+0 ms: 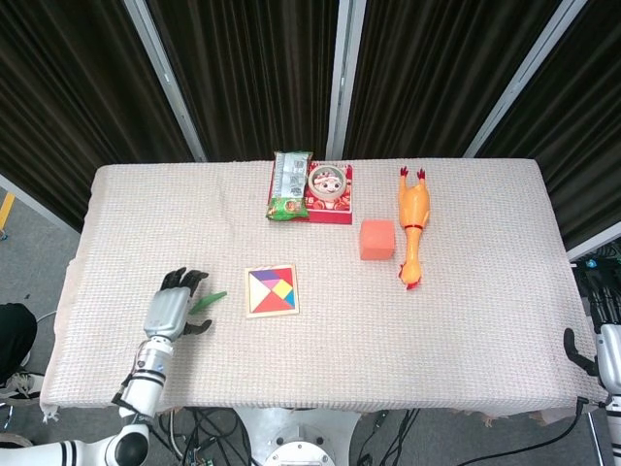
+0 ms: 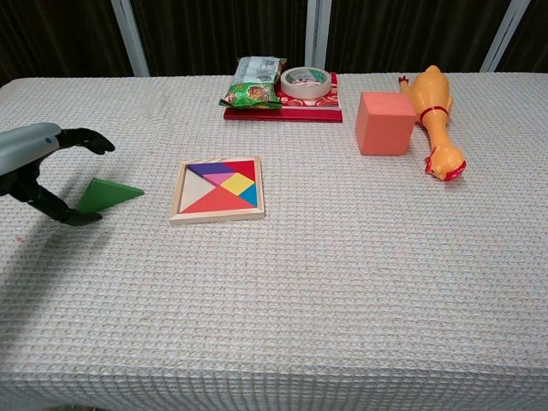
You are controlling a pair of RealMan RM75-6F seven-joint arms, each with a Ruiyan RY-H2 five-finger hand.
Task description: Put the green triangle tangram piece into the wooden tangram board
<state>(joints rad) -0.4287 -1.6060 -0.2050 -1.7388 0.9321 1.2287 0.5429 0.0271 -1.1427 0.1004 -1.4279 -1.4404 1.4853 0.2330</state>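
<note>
White cloth table (image 2: 342, 282): left hand (image 2: 38, 167) fingers spread wide around green triangle (image 2: 110, 193), empty; wooden tangram board (image 2: 217, 190) just beside; right hand (image 1: 604, 355) fingers unclear.

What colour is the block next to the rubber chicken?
The block is orange, a paler salmon-orange than the chicken. The chest view shows it best.
</note>
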